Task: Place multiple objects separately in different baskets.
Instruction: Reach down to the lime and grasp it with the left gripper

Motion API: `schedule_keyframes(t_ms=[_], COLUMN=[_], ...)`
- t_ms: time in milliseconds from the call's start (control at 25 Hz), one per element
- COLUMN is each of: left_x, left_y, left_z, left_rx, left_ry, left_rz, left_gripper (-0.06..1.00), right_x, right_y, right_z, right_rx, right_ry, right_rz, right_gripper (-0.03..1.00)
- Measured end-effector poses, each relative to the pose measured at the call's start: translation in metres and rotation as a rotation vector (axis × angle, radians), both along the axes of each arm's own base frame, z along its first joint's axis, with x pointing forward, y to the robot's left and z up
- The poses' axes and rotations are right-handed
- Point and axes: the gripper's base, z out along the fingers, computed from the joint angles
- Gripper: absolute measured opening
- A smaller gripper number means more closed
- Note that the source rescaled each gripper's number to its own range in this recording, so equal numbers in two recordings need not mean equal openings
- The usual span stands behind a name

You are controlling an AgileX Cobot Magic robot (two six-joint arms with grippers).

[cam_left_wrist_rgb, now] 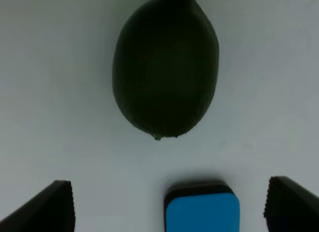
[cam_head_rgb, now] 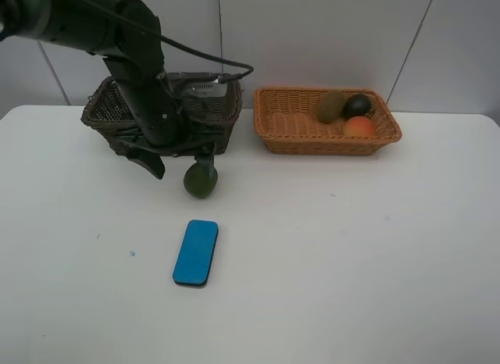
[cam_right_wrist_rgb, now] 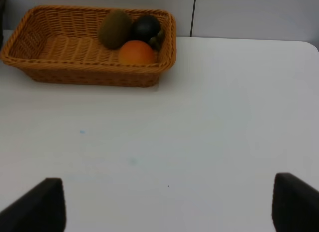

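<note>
White table. Dark brown basket, rear left, partly behind left arm. Light orange basket, rear right. Left gripper, jaws spread, empty, low before dark basket. Right gripper, jaws spread, empty. Blue eraser, flat on table. Green lime, on table between eraser and dark basket, just beside left gripper. Kiwi, peach, mangosteen, clustered in orange basket.

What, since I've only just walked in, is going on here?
The left gripper hangs open over the lime, which sits on the table in front of the dark wicker basket. The blue eraser lies on the table too. The kiwi, mangosteen and peach are in the light basket. The right gripper is open and holds nothing.
</note>
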Motion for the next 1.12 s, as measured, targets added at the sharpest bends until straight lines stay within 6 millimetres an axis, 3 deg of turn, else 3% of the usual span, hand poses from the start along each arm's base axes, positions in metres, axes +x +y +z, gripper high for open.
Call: schedule_keyframes(t_ms=[200, 1120], left_x=[0.008, 0.022], left_y=[-0.004, -0.010], left_z=[-0.021, -0.057], left_rx=[-0.002, 0.005], left_ry=[-0.032, -0.127], left_rz=[-0.031, -0.156], left_gripper=[1.00, 1.00], right_x=[0.000, 0.000], right_y=[0.000, 0.000], right_z=[0.000, 0.000], right_rx=[0.000, 0.000], right_ry=[0.000, 0.000], right_rz=[0.000, 0.000], right_gripper=[1.00, 1.00])
